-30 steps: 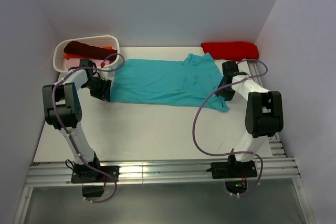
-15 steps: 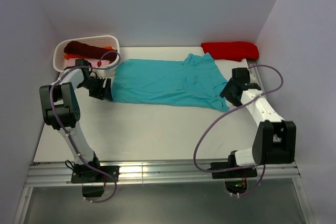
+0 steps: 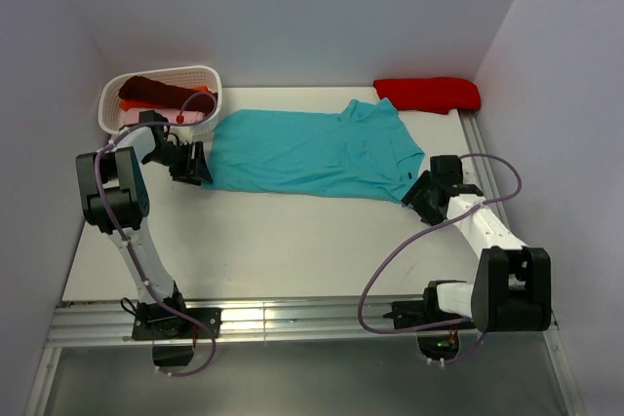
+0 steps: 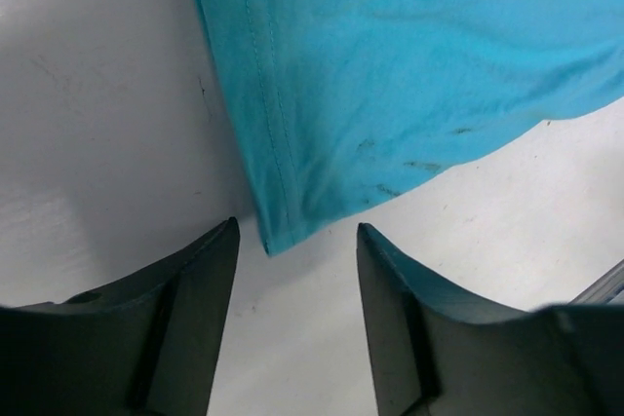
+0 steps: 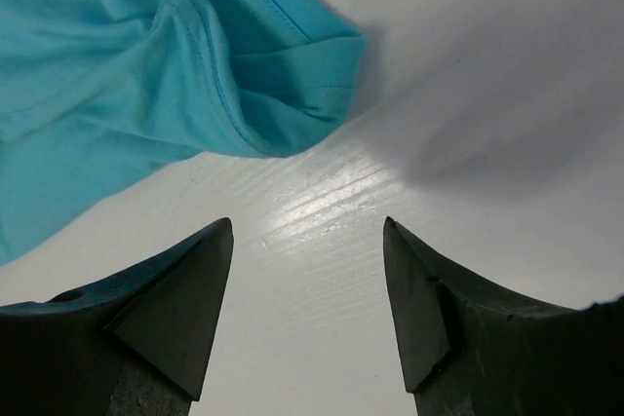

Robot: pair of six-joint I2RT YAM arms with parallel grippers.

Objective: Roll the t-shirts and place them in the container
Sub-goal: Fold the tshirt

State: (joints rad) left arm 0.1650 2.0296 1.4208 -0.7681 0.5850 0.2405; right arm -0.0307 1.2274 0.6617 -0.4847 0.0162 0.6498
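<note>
The teal t-shirt [image 3: 312, 151] lies flat across the far middle of the table [image 3: 292, 241]. The left pincer [image 4: 297, 231] stands spread and empty at the shirt's near left corner. The right pincer [image 5: 307, 226], also spread and empty, sits just near of its right corner. A red t-shirt [image 3: 429, 94] lies far right.

White table [image 3: 292, 241]. Items borne: a teal t-shirt [image 3: 312, 153] is spread flat across the far half; a red t-shirt [image 3: 429, 93], bundled, is laid at the far right corner; a white basket [image 3: 185, 70] is set at the far left corner.
</note>
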